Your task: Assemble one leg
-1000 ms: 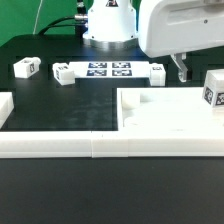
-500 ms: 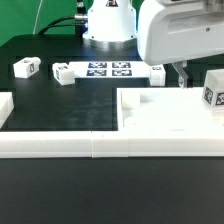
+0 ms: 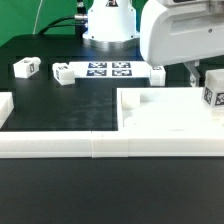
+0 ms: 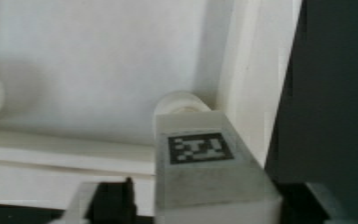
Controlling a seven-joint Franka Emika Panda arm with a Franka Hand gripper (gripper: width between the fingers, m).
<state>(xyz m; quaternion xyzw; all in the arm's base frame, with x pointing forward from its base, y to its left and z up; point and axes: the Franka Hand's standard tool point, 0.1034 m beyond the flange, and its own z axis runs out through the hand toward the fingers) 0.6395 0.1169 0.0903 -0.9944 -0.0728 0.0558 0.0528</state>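
Gripper: jaws stood apart, one on each side of the leg, no contact visible | Leg: upright, tag facing the wrist camera, against the white panel's raised rim, at its far corner on the exterior view's right | Marker board: beyond the panel, well apart

The leg, a small white tagged block, stands upright at the white panel's edge.
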